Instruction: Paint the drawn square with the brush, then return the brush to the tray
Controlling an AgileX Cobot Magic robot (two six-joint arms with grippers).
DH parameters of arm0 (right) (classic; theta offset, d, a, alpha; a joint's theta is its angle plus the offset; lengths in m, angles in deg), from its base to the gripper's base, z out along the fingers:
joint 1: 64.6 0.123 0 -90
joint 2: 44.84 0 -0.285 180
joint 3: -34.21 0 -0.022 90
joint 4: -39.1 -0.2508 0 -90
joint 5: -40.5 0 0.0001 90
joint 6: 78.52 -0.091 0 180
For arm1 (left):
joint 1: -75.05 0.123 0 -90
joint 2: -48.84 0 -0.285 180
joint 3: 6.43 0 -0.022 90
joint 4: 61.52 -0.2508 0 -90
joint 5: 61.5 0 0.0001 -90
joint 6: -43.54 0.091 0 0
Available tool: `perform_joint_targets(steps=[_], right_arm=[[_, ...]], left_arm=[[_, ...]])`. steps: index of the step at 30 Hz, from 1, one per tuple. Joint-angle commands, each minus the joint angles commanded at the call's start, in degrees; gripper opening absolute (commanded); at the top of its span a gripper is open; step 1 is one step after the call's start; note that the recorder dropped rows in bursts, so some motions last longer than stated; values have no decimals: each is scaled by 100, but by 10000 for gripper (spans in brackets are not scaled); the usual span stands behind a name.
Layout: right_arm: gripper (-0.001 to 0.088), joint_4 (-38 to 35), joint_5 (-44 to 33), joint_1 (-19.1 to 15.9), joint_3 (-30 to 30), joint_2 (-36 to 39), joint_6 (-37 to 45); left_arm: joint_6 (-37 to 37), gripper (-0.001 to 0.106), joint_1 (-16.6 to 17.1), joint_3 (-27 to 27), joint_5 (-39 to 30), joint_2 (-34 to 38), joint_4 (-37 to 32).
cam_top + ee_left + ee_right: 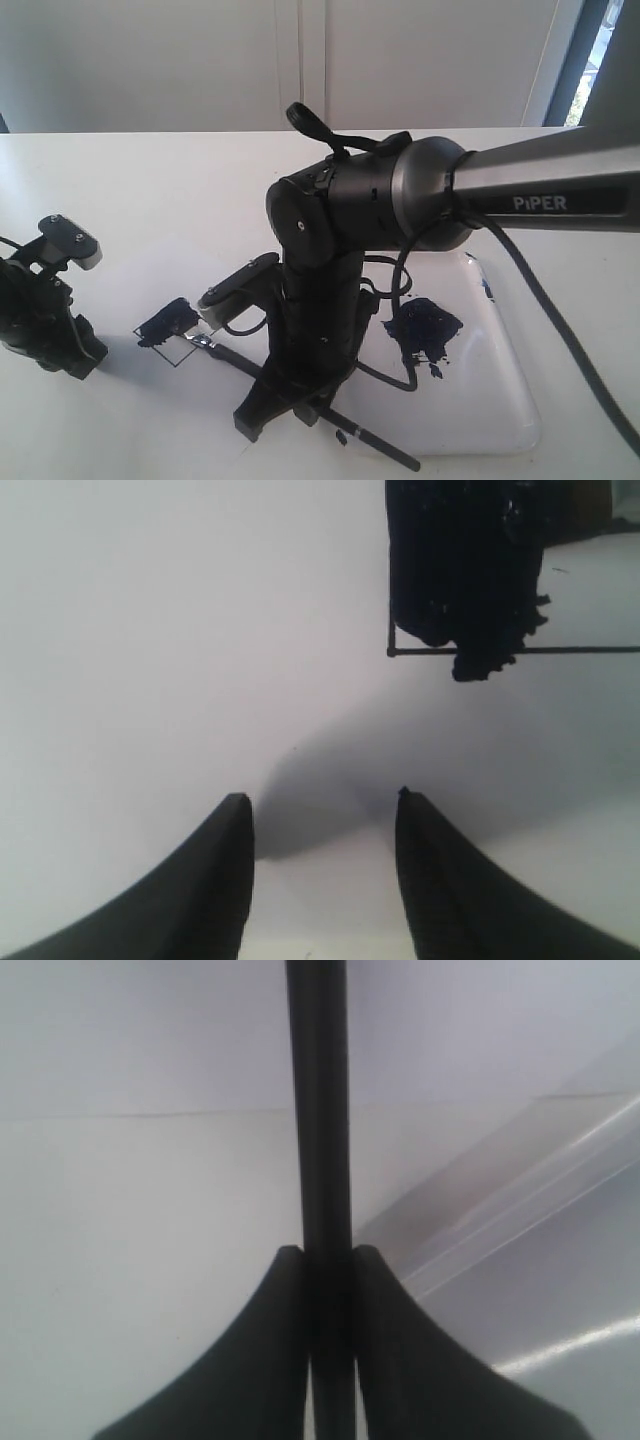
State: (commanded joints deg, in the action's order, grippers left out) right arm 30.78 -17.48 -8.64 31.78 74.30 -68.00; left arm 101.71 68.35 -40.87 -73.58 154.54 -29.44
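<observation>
The drawn square (172, 335) is a thin tilted outline on the table, its far half covered by a blotchy dark patch (165, 322). The brush (232, 356) lies slanted, its silver ferrule and bristles at the square's bare part and its handle end near the front edge. My right gripper (290, 400) reaches across the middle and is shut on the brush handle (318, 1110), pads (285, 1290) pressed on both sides. To the left of the square, my left gripper (70, 355) stands open and empty (320, 805), with the painted square (470, 570) ahead of it.
The glossy white tray (490, 390) sits at the right and holds an irregular dark blue paint blob (422, 328) with splatter. Its rim (520, 1205) shows beside the right fingers. The right arm and its black cables (560, 330) hang over the tray.
</observation>
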Motion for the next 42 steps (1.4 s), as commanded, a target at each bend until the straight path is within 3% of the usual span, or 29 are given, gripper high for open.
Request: perform_joint_targets(steps=[8, 11, 14, 18, 23, 31, 42], right_arm=[[0, -132, -89, 0, 0, 0, 159], [0, -130, -40, 0, 0, 0, 149], [0, -108, -19, 0, 0, 0, 149], [0, -108, -17, 0, 0, 0, 149], [0, -108, -6, 0, 0, 0, 149], [0, -147, 25, 0, 0, 0, 149], [0, -270, -42, 0, 0, 0, 205]], left_arm=[[0, 498, 0, 0, 53, 0, 0], [-134, 498, 0, 0, 68, -347, 0], [-134, 498, -11, 0, -386, -767, 0], [-147, 498, -272, -15, -1011, -923, -52], [-750, 498, -540, -210, -767, -917, -909], [-867, 498, -540, -210, -457, -392, -941], [-890, 497, -540, -210, -181, -354, -941]])
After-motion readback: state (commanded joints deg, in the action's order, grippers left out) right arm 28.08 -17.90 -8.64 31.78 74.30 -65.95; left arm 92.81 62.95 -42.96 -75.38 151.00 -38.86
